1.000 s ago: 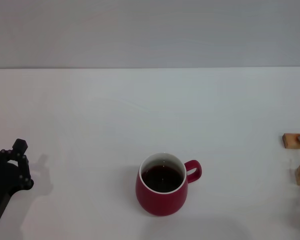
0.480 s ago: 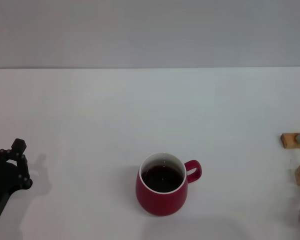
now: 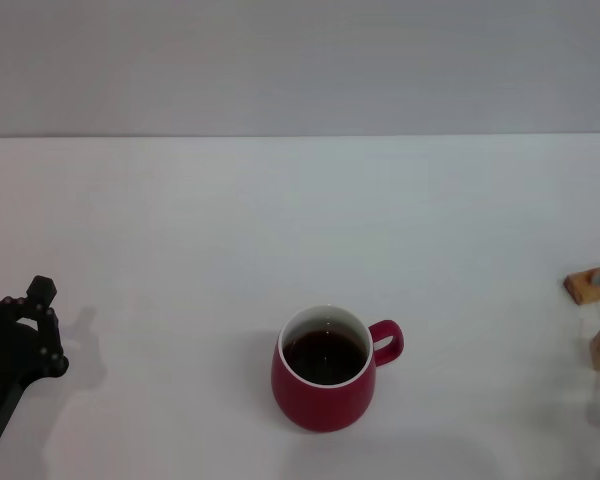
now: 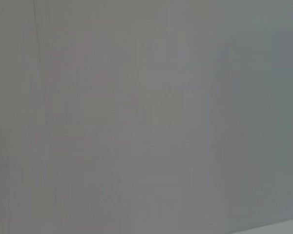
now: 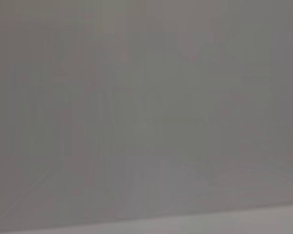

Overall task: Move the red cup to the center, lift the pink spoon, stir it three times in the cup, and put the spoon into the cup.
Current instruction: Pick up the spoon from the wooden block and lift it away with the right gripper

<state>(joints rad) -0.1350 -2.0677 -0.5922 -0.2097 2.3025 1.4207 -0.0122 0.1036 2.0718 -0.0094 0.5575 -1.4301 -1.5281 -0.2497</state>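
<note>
cup: red cup point(image 3: 323, 369) is being seen near centre, full of dark liquid | spoon: not made out | left gripper point(image 3: 25, 330) parked far left, finger state cannot be told | right gripper: not being shown | risk: liquid being slopped if cup is knocked

Cup point(image 3: 323, 368) on table point(image 3: 280, 220), centre-front.

White table point(image 3: 280, 220) with red cup point(image 3: 325, 380), wooden blocks point(image 3: 592, 283).
</note>
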